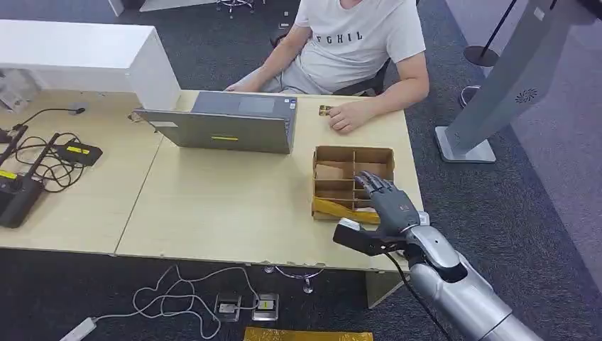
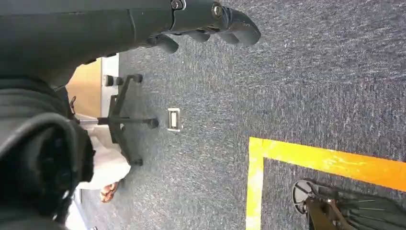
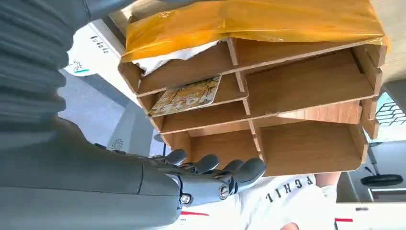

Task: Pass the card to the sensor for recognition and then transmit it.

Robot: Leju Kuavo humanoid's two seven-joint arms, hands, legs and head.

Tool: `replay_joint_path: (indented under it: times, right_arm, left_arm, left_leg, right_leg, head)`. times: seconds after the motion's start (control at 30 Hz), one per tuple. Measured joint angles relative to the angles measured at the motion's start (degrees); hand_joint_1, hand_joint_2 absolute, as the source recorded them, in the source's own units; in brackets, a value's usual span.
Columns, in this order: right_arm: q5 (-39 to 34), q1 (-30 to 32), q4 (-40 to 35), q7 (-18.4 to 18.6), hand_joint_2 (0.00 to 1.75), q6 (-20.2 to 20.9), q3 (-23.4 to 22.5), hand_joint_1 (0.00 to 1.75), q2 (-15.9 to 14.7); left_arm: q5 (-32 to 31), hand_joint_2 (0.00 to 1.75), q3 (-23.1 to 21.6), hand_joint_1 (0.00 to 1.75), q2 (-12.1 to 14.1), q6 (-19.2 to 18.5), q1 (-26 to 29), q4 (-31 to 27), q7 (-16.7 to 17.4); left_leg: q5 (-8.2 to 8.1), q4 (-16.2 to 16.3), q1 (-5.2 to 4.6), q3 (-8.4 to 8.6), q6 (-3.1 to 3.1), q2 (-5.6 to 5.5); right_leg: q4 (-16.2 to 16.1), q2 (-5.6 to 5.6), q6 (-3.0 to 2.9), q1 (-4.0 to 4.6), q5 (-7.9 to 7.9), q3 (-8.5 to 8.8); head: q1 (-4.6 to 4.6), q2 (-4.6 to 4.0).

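A wooden box [image 1: 353,150] with several compartments stands on the table's right part. My right hand [image 1: 389,201] hovers over its near right side, fingers spread and holding nothing. The right wrist view shows the hand [image 3: 206,178] just in front of the box [image 3: 311,143], where a gold patterned card [image 3: 186,96] lies flat in one compartment. Yellow tape runs along the side nearest me. My left hand [image 2: 210,21] hangs over the carpet with loosely bent fingers, holding nothing.
A person in a white T-shirt [image 1: 358,35] sits across the table, one hand [image 1: 348,117] resting beside a small gold object [image 1: 326,110]. A grey laptop [image 1: 227,128] stands left of the box. Cables and black devices [image 1: 42,167] lie at the far left. A grey stand [image 1: 497,92] is off the table's right.
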Motion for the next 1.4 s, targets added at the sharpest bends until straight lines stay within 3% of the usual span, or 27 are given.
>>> replay_joint_path:
  times: [0.8,1.4]
  right_arm:
    - [1.53,-1.62,2.01,0.37,1.75,-3.10,0.04,0.00,0.50]
    - [3.65,-2.19,5.51,1.22,1.75,-2.23,0.02,0.00,2.54]
  left_arm:
    - [-0.28,0.00,-0.66,0.00,0.02,-0.37,-0.01,0.00,-0.37]
    - [-0.24,0.00,-1.31,0.00,0.02,-0.35,-0.08,0.00,-0.37]
  left_leg:
    - [0.00,0.00,0.00,-0.02,0.00,0.00]
    - [0.00,0.00,0.00,-0.01,0.00,0.00]
  right_leg:
    - [0.00,-0.01,0.00,0.00,0.00,0.01]
    - [0.00,-0.01,0.00,0.00,0.00,0.00]
  head:
    - [0.00,-0.02]
    - [0.00,-0.02]
